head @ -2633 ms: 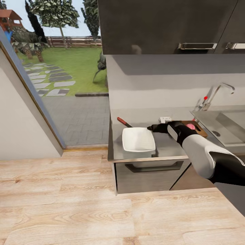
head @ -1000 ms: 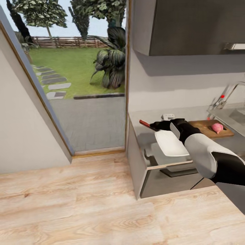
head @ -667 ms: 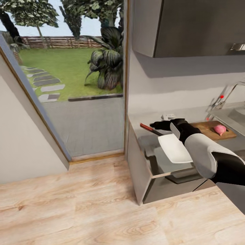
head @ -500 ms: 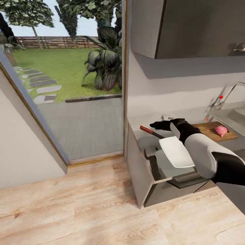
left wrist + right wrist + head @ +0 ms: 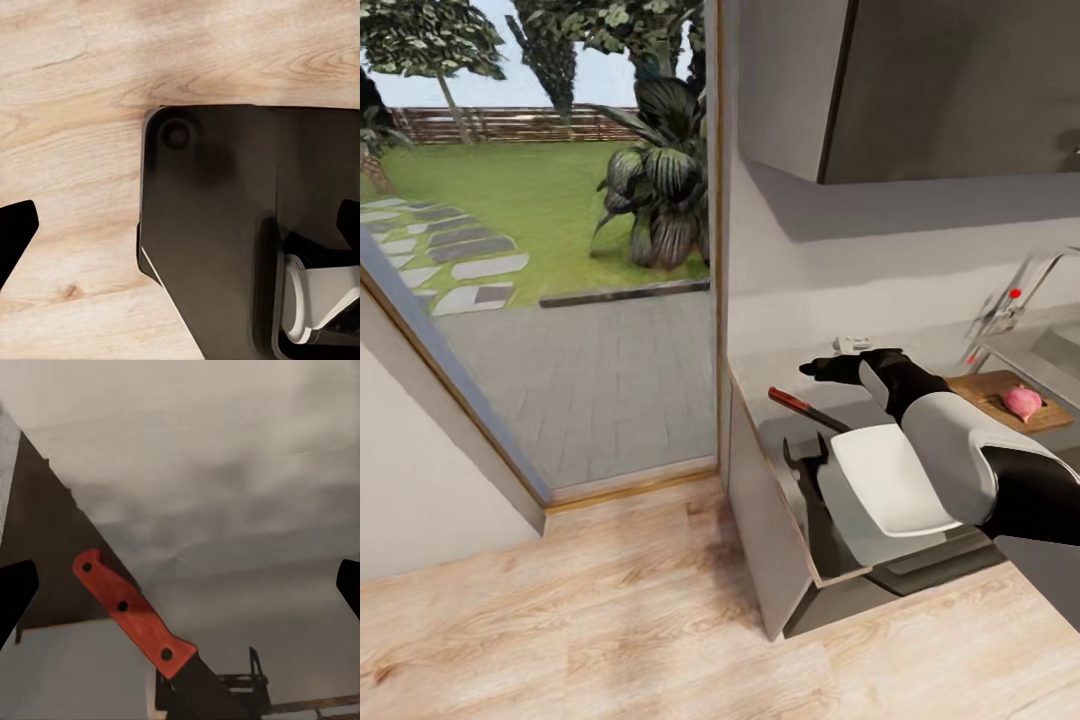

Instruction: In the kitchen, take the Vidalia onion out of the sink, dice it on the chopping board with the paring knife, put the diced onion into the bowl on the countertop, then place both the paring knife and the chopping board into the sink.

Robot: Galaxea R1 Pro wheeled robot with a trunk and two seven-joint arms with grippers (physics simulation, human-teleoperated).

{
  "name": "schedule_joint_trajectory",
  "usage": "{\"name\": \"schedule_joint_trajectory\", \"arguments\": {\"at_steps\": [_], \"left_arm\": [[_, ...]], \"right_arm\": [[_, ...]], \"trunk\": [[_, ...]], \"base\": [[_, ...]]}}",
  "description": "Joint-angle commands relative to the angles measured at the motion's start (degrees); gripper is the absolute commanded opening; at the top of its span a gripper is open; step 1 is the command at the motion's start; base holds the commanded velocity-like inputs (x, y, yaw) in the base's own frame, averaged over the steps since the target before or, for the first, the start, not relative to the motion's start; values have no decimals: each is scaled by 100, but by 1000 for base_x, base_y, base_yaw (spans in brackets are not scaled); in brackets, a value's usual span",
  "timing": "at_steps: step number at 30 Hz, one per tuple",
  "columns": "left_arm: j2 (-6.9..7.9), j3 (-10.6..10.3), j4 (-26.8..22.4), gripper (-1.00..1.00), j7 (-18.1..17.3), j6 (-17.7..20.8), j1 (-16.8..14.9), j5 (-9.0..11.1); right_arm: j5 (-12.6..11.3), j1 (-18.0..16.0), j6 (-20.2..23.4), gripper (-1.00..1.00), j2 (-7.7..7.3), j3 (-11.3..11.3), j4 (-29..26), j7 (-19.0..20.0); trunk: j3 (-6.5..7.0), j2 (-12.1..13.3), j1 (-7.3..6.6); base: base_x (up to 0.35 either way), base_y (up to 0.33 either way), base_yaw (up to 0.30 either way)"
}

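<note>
The paring knife (image 5: 800, 404) lies on the grey countertop (image 5: 780, 375) near its left end, red handle pointing to the wall; its handle (image 5: 133, 616) also shows in the right wrist view. My right gripper (image 5: 822, 370) hovers open just beyond the knife, fingers wide apart (image 5: 180, 591), holding nothing. The white bowl (image 5: 885, 482) sits at the counter's front edge beside the knife. Further right, the pink Vidalia onion (image 5: 1022, 402) rests on the wooden chopping board (image 5: 990, 388). The sink (image 5: 1060, 350) and its tap (image 5: 1010, 300) are at the right edge. My left gripper (image 5: 180, 229) hangs open over the floor.
A white wall socket (image 5: 850, 343) sits behind the right gripper. Dark upper cabinets (image 5: 920, 80) hang over the counter, with dark cabinet fronts (image 5: 760, 520) below it. A glass door (image 5: 560, 250) to the garden is at left. My dark base (image 5: 217, 240) stands on the wooden floor (image 5: 560, 620).
The whole picture has shifted, so the camera has moved. Knife and bowl now lie lower and nearer under my right gripper, which stays open. The onion stays on the board.
</note>
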Motion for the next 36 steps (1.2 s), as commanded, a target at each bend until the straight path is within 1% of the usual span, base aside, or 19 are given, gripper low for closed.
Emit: {"name": "schedule_joint_trajectory", "arguments": {"at_steps": [1, 6, 11, 18, 24, 32, 36], "left_arm": [[11, -41, -9, 100, 52, -15, -2, 36], [15, -41, -1, 100, 52, -20, -2, 34], [16, -41, 17, 100, 52, -23, -2, 37], [16, -41, 28, 100, 52, -24, -2, 38], [16, -41, 29, 100, 52, -24, -2, 38], [16, -41, 29, 100, 52, -23, -2, 38], [16, -35, 34, 100, 52, -21, -2, 38]], "right_arm": [[59, -3, 29, 100, 7, -46, -4, 35], [46, -3, 23, 100, 72, -38, 56, 35], [41, -3, 21, 100, 168, -35, 154, 40], [42, -3, 17, 100, 239, -38, 284, 44], [48, -3, 5, 100, 206, -53, 383, 50], [54, -3, 3, 100, 173, -60, 410, 54], [57, -3, 0, 100, 128, -62, 411, 55]], "trunk": [[-9, -11, 4], [-9, -11, 4], [-9, -11, 4], [-9, -11, 4], [-9, -11, 4], [-9, -11, 4], [-9, -11, 4]], "base": [[46, 0, -1], [18, 0, -1], [-6, 6, 0], [-178, 123, 0], [-188, 130, 0], [-28, 19, 0], [4, 3, 0]]}}
